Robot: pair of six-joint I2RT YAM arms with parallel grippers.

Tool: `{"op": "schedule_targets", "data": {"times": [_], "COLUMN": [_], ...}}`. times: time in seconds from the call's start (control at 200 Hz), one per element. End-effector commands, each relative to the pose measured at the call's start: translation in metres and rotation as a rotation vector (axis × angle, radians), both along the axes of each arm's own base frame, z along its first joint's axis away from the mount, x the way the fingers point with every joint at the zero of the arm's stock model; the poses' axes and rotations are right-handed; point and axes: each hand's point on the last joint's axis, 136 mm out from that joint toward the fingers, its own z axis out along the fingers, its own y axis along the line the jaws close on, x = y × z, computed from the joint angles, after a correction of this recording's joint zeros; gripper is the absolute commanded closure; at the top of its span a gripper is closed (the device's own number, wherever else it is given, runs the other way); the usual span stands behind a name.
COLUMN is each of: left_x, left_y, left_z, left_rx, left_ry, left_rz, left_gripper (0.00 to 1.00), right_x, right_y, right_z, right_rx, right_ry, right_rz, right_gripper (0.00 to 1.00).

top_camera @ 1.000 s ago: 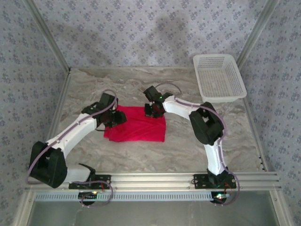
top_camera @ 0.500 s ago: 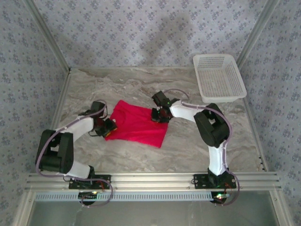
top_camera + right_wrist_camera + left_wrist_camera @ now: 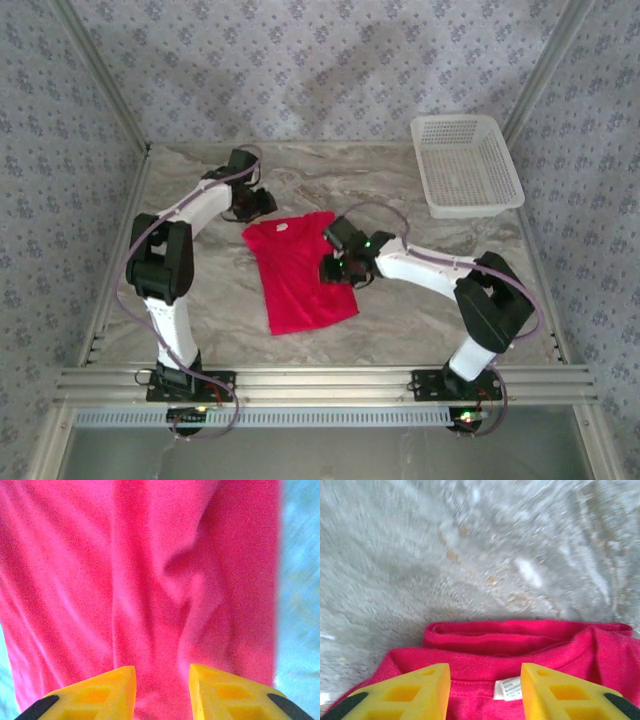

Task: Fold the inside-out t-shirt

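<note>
From above, the red t-shirt lies spread on the desk, collar far. The left fingers are by its collar and the right fingers at its right edge. Half a second earlier it lay crosswise, with an arm at each end.

At the left wrist, the fingers stand apart over the collar and the white tag, holding nothing.

At the right wrist, the fingers are parted above wrinkled cloth. The laying-out looks done, and the next move probably calls for pinching an edge to fold.
</note>
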Motion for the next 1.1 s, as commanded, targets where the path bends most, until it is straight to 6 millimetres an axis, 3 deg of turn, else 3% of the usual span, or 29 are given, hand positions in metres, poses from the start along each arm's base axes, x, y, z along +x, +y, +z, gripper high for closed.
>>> {"op": "schedule_targets", "data": {"times": [0.0, 0.205, 0.33, 0.5, 0.57, 0.625, 0.675, 0.815, 0.944, 1.094], "left_x": [-0.015, -0.043, -0.046, -0.037, -0.034, -0.032, -0.031, -0.025, -0.017, -0.007], "left_y": [0.011, 0.024, 0.028, 0.028, 0.03, 0.031, 0.032, 0.037, 0.042, 0.03], "left_z": [0.027, 0.002, -0.014, -0.035, -0.043, -0.048, -0.051, -0.04, -0.011, 0.015], "left_rx": [0.046, 0.005, 0.009, 0.038, 0.067, 0.089, 0.103, 0.15, 0.229, 0.232], "left_ry": [-0.014, 0.094, 0.128, 0.163, 0.18, 0.186, 0.192, 0.174, 0.109, 0.039], "left_rz": [-0.055, -0.054, -0.05, -0.062, -0.061, -0.063, -0.065, -0.058, -0.05, -0.062], "left_gripper": [0.56, 0.56, 0.56, 0.56, 0.56, 0.57, 0.66, 0.88, 0.97, 1.0], "right_x": [0.047, 0.111, 0.129, 0.146, 0.151, 0.153, 0.155, 0.152, 0.15, 0.155], "right_y": [-0.013, -0.001, 0.006, 0.014, 0.018, 0.02, 0.021, 0.021, 0.017, 0.005], "right_z": [0.009, 0.01, -0.007, -0.024, -0.028, -0.026, -0.021, 0.005, 0.034, 0.05], "right_rx": [-0.087, -0.168, -0.234, -0.267, -0.262, -0.253, -0.246, -0.222, -0.15, -0.06], "right_ry": [-0.094, -0.135, -0.093, -0.066, -0.059, -0.059, -0.067, -0.106, -0.176, -0.29], "right_rz": [0.008, 0.011, 0.03, 0.036, 0.033, 0.032, 0.032, 0.041, 0.023, -0.023], "right_gripper": [0.62, 0.54, 0.52, 0.53, 0.6, 0.72, 0.82, 0.98, 0.99, 1.0]}}
